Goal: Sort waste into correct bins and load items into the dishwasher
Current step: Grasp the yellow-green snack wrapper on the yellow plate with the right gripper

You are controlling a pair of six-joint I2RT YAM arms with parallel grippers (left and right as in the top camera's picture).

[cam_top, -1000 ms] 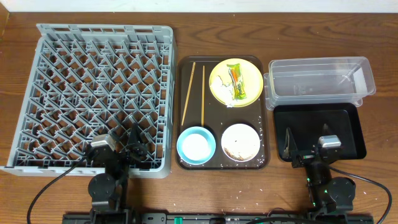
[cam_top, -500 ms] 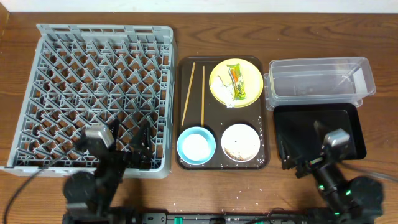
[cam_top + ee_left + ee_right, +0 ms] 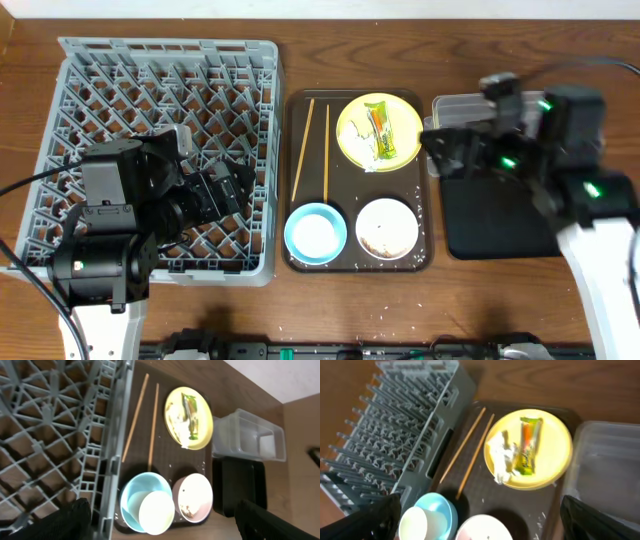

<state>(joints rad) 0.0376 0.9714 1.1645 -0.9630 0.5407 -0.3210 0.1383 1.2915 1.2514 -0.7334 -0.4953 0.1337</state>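
The grey dish rack (image 3: 120,90) fills the left. On the brown serving tray (image 3: 345,262) lie two chopsticks (image 3: 325,150), a yellow plate (image 3: 355,128) with the snack wrapper (image 3: 380,132) and white scraps, a light blue bowl (image 3: 316,232) with a small white cup shape inside, and a white bowl (image 3: 387,228) with brownish scraps. The clear tub (image 3: 455,108) and black tray (image 3: 490,225) sit at the right. My left gripper (image 3: 222,192) is open and empty over the rack's front right. My right gripper (image 3: 447,150) is open and empty over the tub's left end.
White rice grains are scattered on the brown tray's right side (image 3: 418,205) and on the wooden table (image 3: 390,305) in front. My right arm covers most of the tub and part of the black tray. The rack's right wall (image 3: 270,150) stands next to the brown tray.
Both arms have risen from the table's front edge. The left one now hangs over the rack, the right one has swung back over the tub and black tray. Dishes have not moved.
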